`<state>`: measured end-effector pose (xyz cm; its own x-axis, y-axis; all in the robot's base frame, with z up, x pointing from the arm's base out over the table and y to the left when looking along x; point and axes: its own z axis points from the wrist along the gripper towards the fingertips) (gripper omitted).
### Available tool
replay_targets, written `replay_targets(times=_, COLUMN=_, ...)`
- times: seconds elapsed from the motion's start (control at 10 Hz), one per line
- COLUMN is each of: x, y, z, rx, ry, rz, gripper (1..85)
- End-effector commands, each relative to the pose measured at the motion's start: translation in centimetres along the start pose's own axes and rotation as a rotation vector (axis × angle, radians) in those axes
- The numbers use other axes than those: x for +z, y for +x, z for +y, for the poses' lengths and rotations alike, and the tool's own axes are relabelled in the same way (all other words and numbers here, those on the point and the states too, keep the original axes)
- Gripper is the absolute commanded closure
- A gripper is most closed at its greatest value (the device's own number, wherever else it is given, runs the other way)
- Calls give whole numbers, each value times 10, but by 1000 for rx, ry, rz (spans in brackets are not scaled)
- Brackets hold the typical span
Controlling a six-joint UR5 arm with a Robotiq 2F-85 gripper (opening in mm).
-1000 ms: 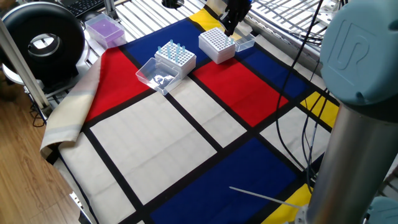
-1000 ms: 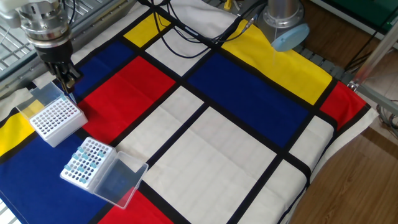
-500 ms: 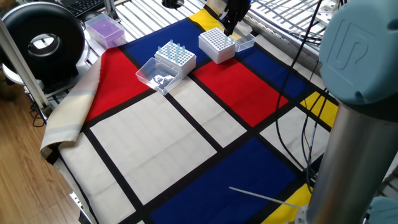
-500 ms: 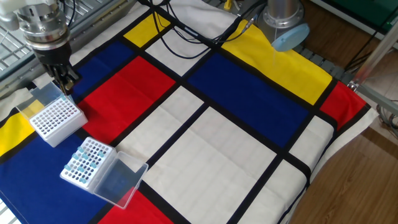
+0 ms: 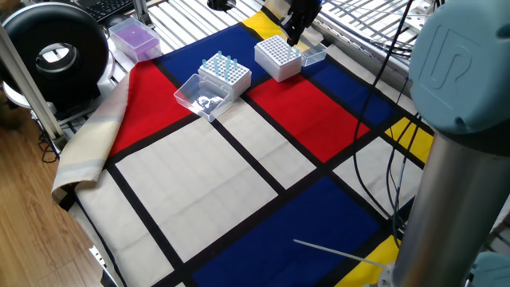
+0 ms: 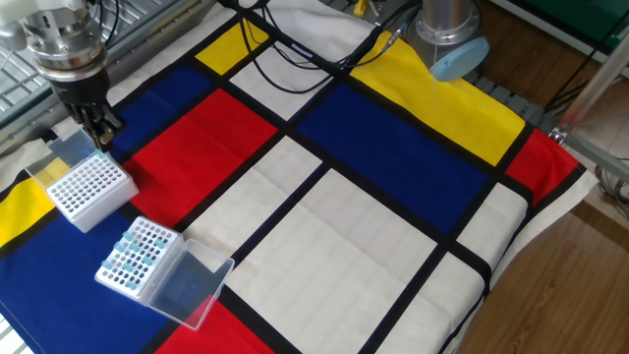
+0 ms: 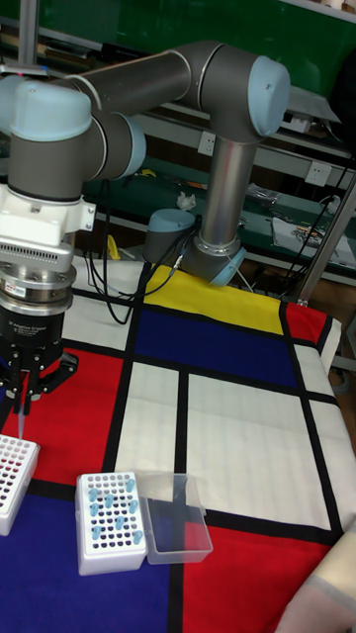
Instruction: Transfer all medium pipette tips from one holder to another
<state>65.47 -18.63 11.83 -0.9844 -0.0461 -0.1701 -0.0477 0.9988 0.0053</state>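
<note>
Several medium pipette tips [image 5: 221,62] [image 6: 129,252] [image 7: 107,505] stand pale blue in a white holder [image 5: 226,76] [image 6: 139,260] with a clear lid [image 5: 204,97] [image 6: 193,283] hinged open beside it. A second white holder [image 5: 277,57] [image 6: 90,189] [image 7: 12,481] shows only bare holes. My gripper [image 5: 293,33] [image 6: 101,141] [image 7: 24,394] hangs just above that second holder's far edge. It is shut on one slender tip [image 7: 21,415] that points down at the holes.
A purple box [image 5: 134,38] and a black round device [image 5: 52,53] sit off the cloth at the left. Cables [image 6: 324,54] run across the cloth toward the arm's base [image 6: 447,34]. A wire rack [image 5: 351,16] lies behind the holders.
The gripper with its tip has shifted slightly sideways above the second holder's top. Both holders stay where they were.
</note>
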Motion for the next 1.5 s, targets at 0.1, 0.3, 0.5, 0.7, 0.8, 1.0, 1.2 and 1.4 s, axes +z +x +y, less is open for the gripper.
replay_targets(times=0.1, x=1, y=-3, z=0, rx=5, ry=-8, rz=-9, gripper=843)
replay_targets(times=0.3, x=5, y=-3, z=-1, rx=3, ry=-8, rz=-13, gripper=843)
replay_targets(times=0.5, x=10, y=-3, z=-1, rx=3, ry=-8, rz=-22, gripper=843)
replay_targets(times=0.7, x=15, y=-3, z=1, rx=5, ry=-8, rz=-29, gripper=843)
replay_targets(times=0.8, x=18, y=-4, z=1, rx=5, ry=-9, rz=-32, gripper=843)
replay_targets(times=1.0, x=23, y=2, z=2, rx=-22, ry=-20, rz=-14, gripper=843)
replay_targets(times=1.2, x=28, y=7, z=2, rx=-92, ry=-38, rz=1, gripper=680)
replay_targets(times=1.4, x=28, y=10, z=3, rx=-117, ry=-45, rz=11, gripper=590)
